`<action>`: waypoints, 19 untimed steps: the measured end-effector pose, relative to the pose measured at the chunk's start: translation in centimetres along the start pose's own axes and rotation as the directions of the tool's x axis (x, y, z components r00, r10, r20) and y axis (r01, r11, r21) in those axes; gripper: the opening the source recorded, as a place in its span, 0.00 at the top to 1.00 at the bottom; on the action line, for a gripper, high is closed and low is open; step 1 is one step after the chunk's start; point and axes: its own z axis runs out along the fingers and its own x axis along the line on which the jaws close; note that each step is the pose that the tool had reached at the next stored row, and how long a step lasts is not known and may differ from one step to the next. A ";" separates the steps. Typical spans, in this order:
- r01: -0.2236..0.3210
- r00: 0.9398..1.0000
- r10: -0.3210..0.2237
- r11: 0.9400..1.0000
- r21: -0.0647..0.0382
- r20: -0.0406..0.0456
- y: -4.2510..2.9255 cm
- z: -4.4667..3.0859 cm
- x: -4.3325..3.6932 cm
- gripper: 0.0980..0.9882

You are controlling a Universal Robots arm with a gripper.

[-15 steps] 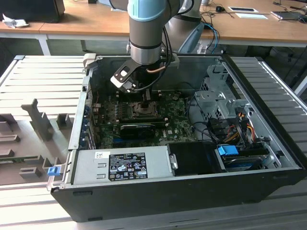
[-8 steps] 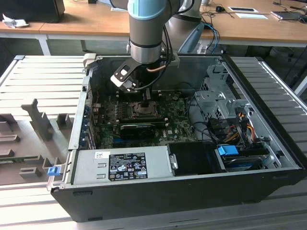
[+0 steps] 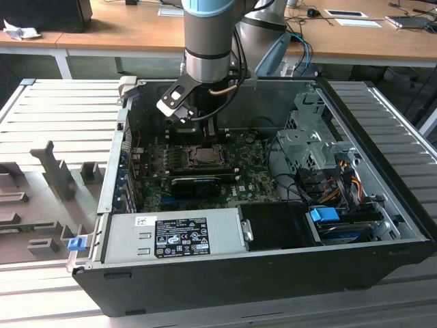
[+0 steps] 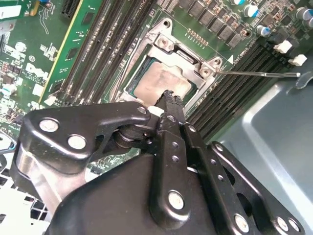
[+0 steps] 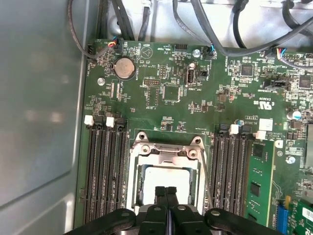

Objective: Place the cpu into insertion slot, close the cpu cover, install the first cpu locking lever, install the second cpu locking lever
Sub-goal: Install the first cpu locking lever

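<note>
Claw (image 5: 166, 192) fingers pressed fully together, nothing gripped. Cpu (image 5: 166, 176) lies flat under the lowered cover (image 5: 198, 169); claw tips sit over the cpu's edge. Exterior view: cpu at 6 o'clock of claw.

The cpu (image 4: 160, 82) top is dull silvery metal; the cpu cover (image 5: 133, 171) bright bare metal; the tool (image 5: 166, 191) glossy black.

I can read nothing for certain. Tiny white print dots the motherboard (image 5: 161, 112) around my gripper (image 5: 166, 190). Well away from it, a black-and-white label (image 3: 181, 237) sits on the power supply (image 3: 126, 239).
</note>
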 end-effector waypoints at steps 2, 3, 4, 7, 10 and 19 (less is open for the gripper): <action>-0.001 1.000 0.001 1.000 0.000 0.000 0.02 -0.53 0.02 0.99; -0.001 1.000 0.001 1.000 0.000 0.000 0.02 -0.74 0.03 0.99; -0.001 1.000 0.001 1.000 0.000 0.000 0.04 -1.04 0.04 0.99; -0.003 1.000 0.003 1.000 0.000 0.000 0.06 -1.74 0.06 0.99; -0.008 1.000 0.008 1.000 0.000 0.000 0.08 -2.40 0.09 0.99; -0.013 1.000 0.013 1.000 0.000 0.001 0.19 -5.78 0.22 0.99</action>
